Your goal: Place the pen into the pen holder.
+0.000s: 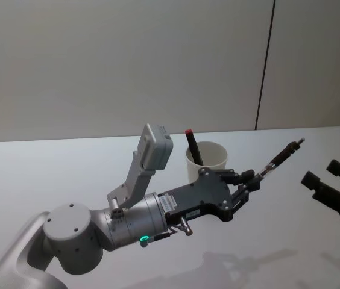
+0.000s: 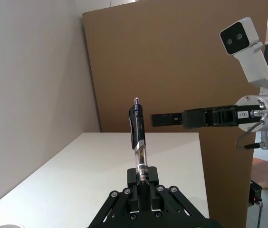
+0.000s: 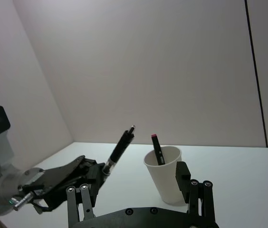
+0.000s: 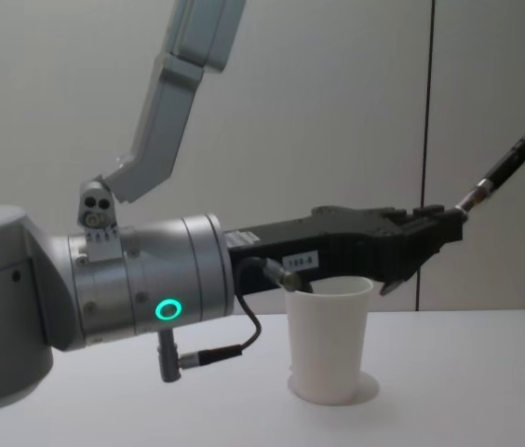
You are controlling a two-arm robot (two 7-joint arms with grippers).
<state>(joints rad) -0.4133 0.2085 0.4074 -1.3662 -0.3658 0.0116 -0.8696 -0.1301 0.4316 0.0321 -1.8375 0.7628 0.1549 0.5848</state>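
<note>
My left gripper point(image 1: 255, 179) is shut on the lower end of a black pen point(image 1: 281, 156), which slants up and to the right in the air. The pen holder, a white paper cup point(image 1: 209, 161), stands on the table just behind and left of that gripper. From the chest, the left gripper point(image 4: 449, 228) hangs above the cup point(image 4: 329, 335), and the pen point(image 4: 506, 172) points past the cup's right side. In the left wrist view the pen point(image 2: 138, 137) sticks out from between the closed fingers. My right gripper point(image 1: 333, 183) hovers open at the right edge.
Another dark pen with a red end point(image 1: 193, 146) leans inside the cup. The white table point(image 1: 67, 174) runs back to a plain wall. A brown cardboard panel point(image 2: 172, 61) stands beyond the table's right side, seen from the left wrist.
</note>
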